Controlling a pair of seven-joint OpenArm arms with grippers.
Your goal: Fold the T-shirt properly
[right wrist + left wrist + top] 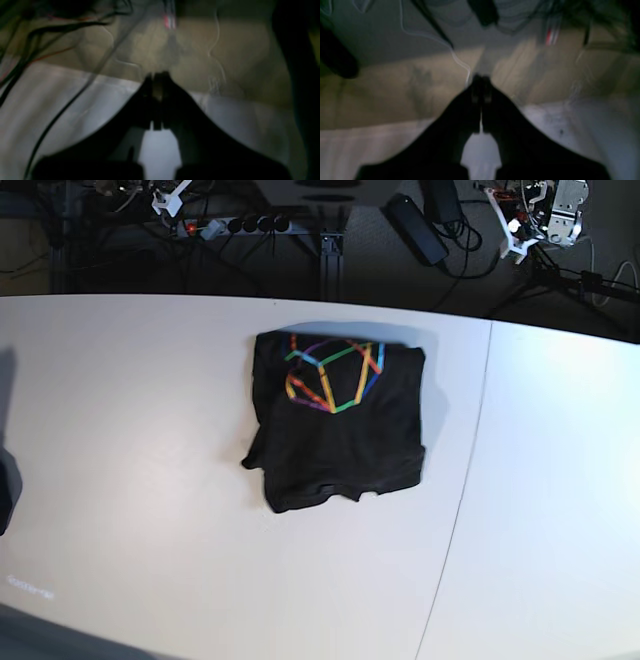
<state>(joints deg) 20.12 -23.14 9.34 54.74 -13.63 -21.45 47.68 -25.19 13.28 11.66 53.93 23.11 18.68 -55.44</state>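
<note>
Two tools, our left tool [481, 83] and right tool [157, 80], are pinched fully closed on nothing, raised clear of the white counter [120, 430]. At its middle lies the black jersey T-shirt with the rainbow line print [340, 425], folded compactly. Its ragged near hem could snag and unfold if we return.

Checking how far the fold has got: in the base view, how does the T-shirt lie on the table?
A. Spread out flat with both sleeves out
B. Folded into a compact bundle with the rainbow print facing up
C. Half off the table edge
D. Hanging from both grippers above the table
B: the T-shirt lies as a compact folded bundle on the white table, rainbow print up, with no arm touching it.
</note>
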